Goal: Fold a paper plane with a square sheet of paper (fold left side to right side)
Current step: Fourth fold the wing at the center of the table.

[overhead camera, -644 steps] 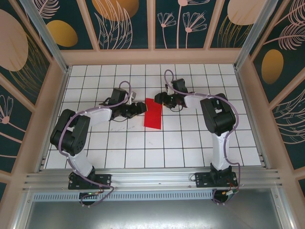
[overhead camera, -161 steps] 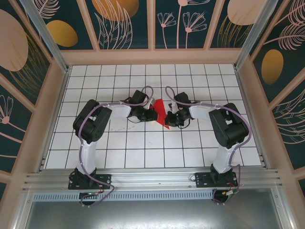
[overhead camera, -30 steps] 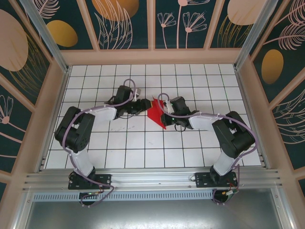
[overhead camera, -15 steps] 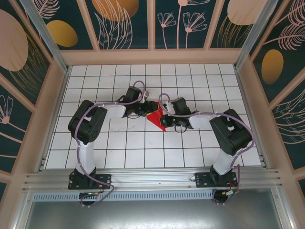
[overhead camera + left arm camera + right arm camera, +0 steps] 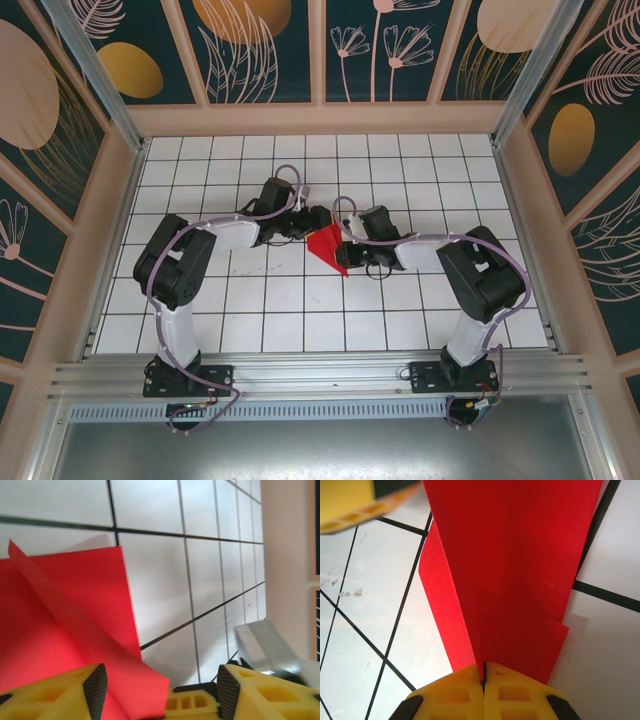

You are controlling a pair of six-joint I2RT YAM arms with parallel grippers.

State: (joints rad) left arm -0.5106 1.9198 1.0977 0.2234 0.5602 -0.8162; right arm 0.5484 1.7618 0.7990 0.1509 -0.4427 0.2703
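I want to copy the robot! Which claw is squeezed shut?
The right gripper: its yellow fingers meet at the red paper. The left gripper has its fingers apart.

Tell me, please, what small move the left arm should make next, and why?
Probably close the left gripper on the raised flap of the red paper: its jaws stand open with the flap's corner between them, while the right gripper is shut on the paper, anchoring it.

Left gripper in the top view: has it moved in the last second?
Yes. The left gripper has shifted right across the table's grid lines, closing on the red paper's left edge.
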